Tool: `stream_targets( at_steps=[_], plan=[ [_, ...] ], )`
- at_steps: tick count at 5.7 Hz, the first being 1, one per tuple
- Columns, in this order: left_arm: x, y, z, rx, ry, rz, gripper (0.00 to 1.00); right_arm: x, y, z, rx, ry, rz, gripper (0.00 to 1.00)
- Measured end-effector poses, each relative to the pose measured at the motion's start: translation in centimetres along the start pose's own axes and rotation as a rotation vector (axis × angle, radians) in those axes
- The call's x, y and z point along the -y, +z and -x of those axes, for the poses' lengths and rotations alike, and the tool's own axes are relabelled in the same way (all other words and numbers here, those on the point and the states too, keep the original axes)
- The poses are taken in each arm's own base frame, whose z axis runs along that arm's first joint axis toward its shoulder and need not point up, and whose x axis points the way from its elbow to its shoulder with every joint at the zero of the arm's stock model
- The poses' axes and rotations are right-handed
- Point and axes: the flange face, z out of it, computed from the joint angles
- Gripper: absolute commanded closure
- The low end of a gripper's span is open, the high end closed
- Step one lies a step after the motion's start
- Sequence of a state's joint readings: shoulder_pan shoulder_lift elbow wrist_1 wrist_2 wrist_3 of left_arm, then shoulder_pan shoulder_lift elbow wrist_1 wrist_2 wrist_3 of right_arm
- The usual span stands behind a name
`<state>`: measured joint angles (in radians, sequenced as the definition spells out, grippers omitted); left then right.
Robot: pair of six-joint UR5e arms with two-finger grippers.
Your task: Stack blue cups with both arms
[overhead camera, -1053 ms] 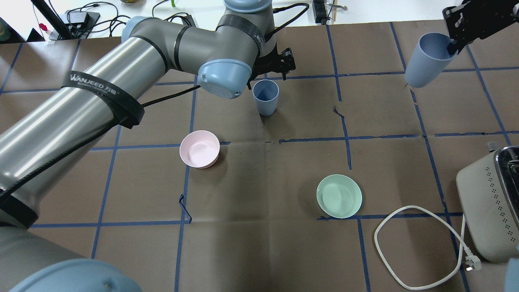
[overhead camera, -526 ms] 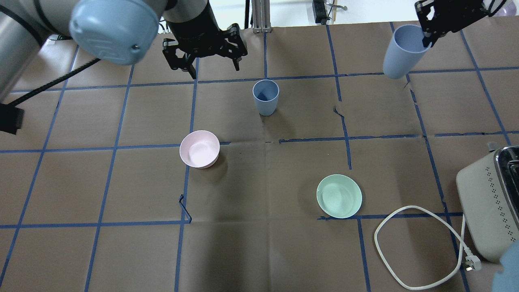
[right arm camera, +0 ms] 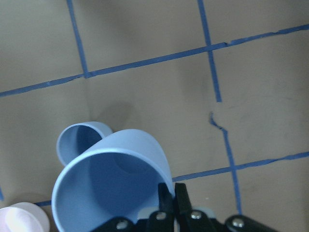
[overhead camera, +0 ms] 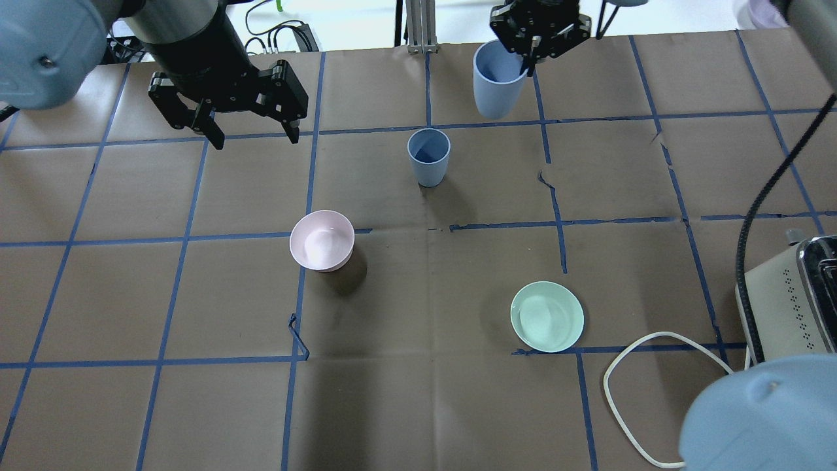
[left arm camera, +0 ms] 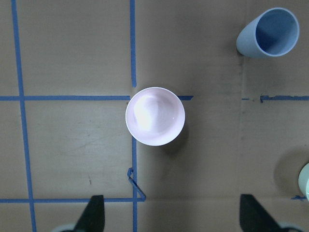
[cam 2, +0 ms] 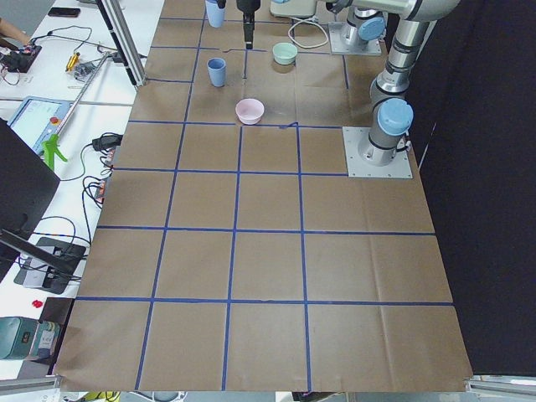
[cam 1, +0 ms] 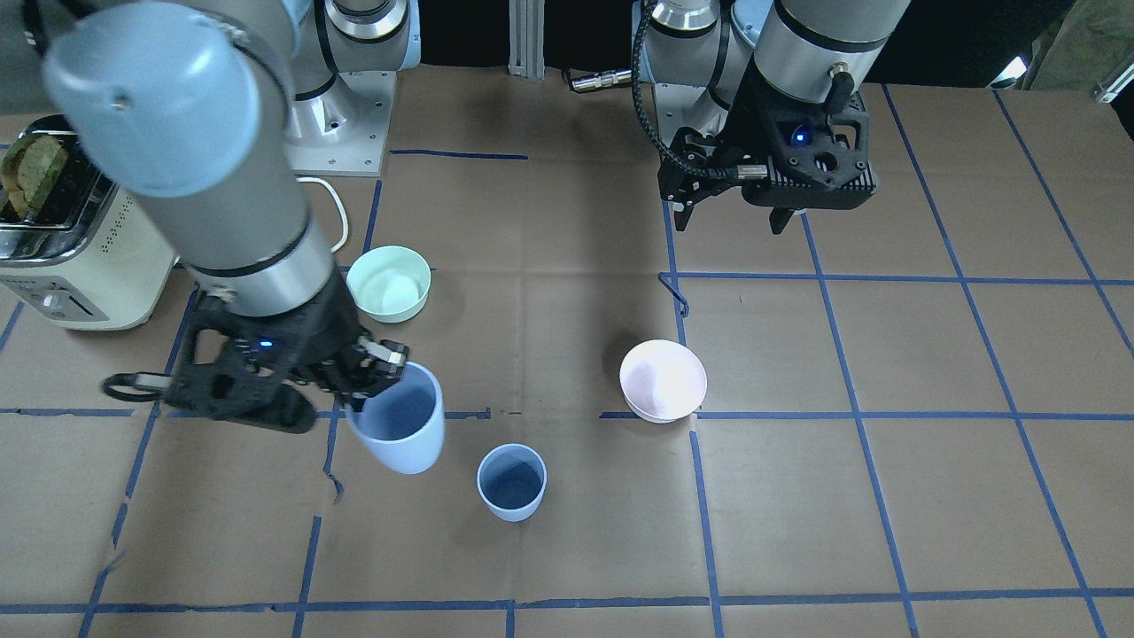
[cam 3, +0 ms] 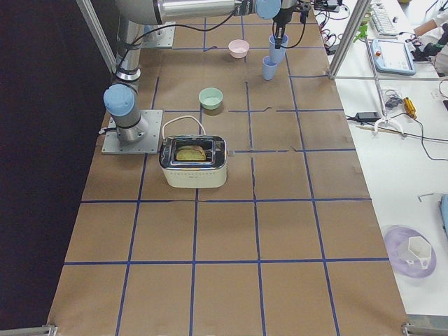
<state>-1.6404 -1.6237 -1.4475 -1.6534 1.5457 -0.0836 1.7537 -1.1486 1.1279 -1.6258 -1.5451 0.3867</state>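
The right gripper (overhead camera: 528,60) pinches the rim of a pale periwinkle-blue tapered plastic tumbler (overhead camera: 497,88), mouth up for nesting, aloft at one o'clock of its standing twin (overhead camera: 428,157). The left gripper (overhead camera: 255,134) hangs spread and empty at nine o'clock.

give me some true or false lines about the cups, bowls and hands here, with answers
The right hand holds a blue cup by its rim. True.
The left hand is shut on the pink bowl. False: it hangs open and empty, and the bowl sits on the table.
The second blue cup lies on its side. False: it stands upright on the table.
The toaster holds bread. True.
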Motion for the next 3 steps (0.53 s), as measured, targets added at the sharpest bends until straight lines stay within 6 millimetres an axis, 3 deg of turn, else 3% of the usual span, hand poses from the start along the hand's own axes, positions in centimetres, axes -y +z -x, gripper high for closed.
stream_targets(
  at_steps=[1, 3],
  plan=[
    [-0.6, 0.1, 0.9, 0.005, -0.011, -0.002, 0.02, -1.7, 1.0, 4.1, 0.004, 0.002, 0.005, 0.93],
    [-1.1, -0.2, 1.7, 0.006, -0.026, -0.009, 0.02, -1.7, 5.0, 6.8, -0.016, -0.013, 0.029, 0.93]
  ],
)
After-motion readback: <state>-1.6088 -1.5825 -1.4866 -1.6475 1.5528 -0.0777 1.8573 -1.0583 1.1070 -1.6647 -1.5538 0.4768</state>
